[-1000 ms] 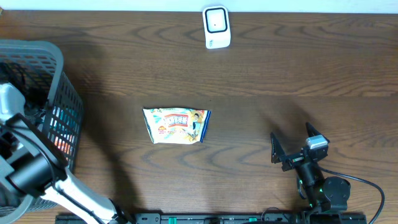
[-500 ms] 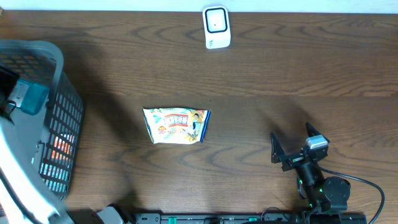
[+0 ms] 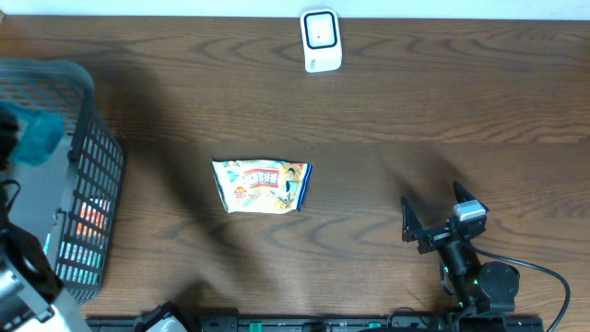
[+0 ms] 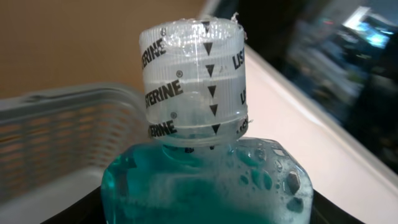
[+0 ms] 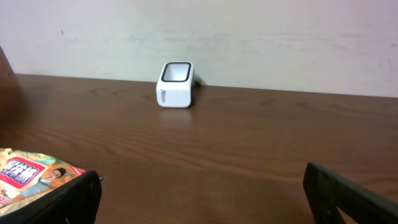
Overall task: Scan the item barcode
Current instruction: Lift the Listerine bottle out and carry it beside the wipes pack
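Left gripper (image 4: 208, 216) clamped on a Listerine mouthwash bottle (image 4: 205, 180). Only dark slivers of the fingers show at the bottom corners of the left wrist view. The bottle is upright with blue-green foamy liquid, and the clear shrink-band is on the cap (image 4: 193, 81).

Overhead, the bottle is a teal blur far left of the white barcode scanner (image 3: 321, 40), above the grey basket (image 3: 100, 148).

Right gripper (image 3: 430, 194) has its fingers wide apart with nothing between them. It is low, facing the scanner from its front-right.

Snack packet (image 3: 263, 185) lies flat on the table (image 3: 461, 111), in front of the scanner and slightly left.
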